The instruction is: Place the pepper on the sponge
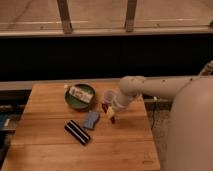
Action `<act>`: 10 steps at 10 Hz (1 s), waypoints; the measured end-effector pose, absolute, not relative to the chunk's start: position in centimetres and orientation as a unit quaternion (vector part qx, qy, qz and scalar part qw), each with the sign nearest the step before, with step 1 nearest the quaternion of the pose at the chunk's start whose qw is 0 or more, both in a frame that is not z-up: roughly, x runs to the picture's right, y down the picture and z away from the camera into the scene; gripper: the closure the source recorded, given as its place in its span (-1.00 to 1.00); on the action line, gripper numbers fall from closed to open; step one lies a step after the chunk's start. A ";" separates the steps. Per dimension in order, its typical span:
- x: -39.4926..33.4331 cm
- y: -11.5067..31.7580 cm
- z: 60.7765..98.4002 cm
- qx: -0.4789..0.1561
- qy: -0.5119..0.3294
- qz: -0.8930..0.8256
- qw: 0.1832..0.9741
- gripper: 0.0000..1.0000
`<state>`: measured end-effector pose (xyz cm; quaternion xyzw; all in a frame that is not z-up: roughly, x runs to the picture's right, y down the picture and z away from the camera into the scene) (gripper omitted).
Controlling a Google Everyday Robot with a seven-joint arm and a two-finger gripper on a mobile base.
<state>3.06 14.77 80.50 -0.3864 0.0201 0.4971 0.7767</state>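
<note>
The light blue sponge [91, 120] lies on the wooden table [55, 155], just right of the black striped block [77, 132]. My gripper [111, 116] points down at the table a short way right of the sponge. A small dark red shape, one of the gripper's fingertips, shows at the gripper's left side, below the cup [108, 95]. Another red speck sits right under the gripper. I cannot tell whether the gripper holds the pepper or the pepper rests on the table.
A green bowl [80, 96] holding a white packet stands at the back left of the sponge. The table's right edge [150, 135] runs close to my arm and body. A dark wall and window frame lie behind.
</note>
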 end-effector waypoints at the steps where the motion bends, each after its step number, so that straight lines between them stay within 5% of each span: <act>1: 2.1 14.9 80.2 -0.392 0.013 0.488 0.780 0.63; 10: -7.5 17.5 76.2 -0.422 -0.035 0.375 0.825 0.63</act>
